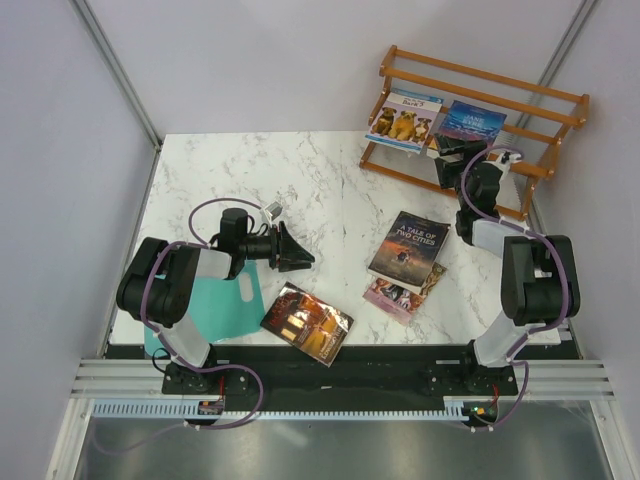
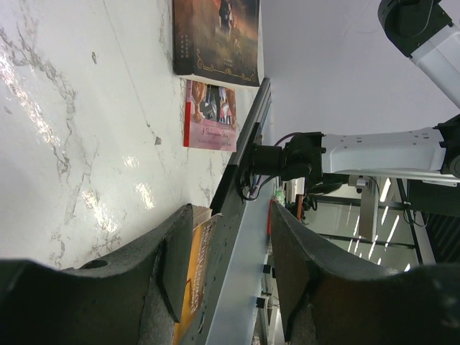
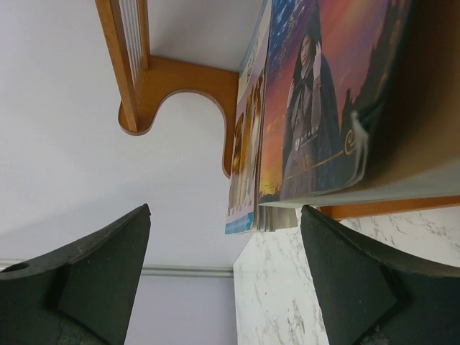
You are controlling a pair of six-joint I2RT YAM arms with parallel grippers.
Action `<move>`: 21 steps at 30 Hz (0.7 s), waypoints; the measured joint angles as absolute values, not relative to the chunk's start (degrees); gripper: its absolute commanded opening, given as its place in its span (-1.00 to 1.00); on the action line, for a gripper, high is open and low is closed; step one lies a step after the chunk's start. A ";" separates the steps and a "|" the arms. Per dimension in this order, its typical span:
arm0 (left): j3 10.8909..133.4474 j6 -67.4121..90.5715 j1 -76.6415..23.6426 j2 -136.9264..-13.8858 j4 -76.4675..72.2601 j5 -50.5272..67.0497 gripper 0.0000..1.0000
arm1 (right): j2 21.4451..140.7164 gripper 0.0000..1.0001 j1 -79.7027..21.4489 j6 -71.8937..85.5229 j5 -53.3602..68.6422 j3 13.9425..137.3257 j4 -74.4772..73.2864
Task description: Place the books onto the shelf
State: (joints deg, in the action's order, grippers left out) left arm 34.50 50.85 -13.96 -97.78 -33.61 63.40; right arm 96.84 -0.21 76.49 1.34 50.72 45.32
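Jane Eyre on the shelf, right claw wide apart beside it; left claw half-apart, empty; next, likely fetching A Tale of Two Cities

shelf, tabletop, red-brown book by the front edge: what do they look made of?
Shelf: wood, orange-brown, smooth, probably varnished; thin rails and a curved cut end panel show in the right wrist view.
Tabletop: white marble look with grey veins, glossy by its glints; real stone or laminate, cannot tell.
Red-brown book: thin paperback, probably a coated paper cover, going by its light sheen.
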 measured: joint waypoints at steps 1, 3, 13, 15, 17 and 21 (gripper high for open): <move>34.48 50.85 -13.96 -97.78 -33.58 63.40 0.08 | 96.84 0.84 0.16 76.49 1.34 50.74 45.32; 34.46 50.87 -13.96 -97.78 -33.61 63.40 0.08 | 96.86 0.84 0.80 76.47 1.28 50.81 45.30; 34.41 50.87 -13.96 -97.78 -33.58 63.35 0.08 | 95.88 0.90 1.37 74.94 3.31 50.76 43.35; 34.41 50.87 -13.96 -97.78 -33.56 63.35 0.09 | 94.19 0.91 1.37 74.32 4.01 49.91 42.02; 34.46 50.83 -13.96 -97.78 -33.32 63.29 0.11 | 91.88 0.92 1.37 73.43 4.82 48.95 40.53; 36.07 48.64 -13.96 -96.90 -29.21 62.67 0.15 | 85.30 0.96 1.34 70.13 6.33 47.16 34.63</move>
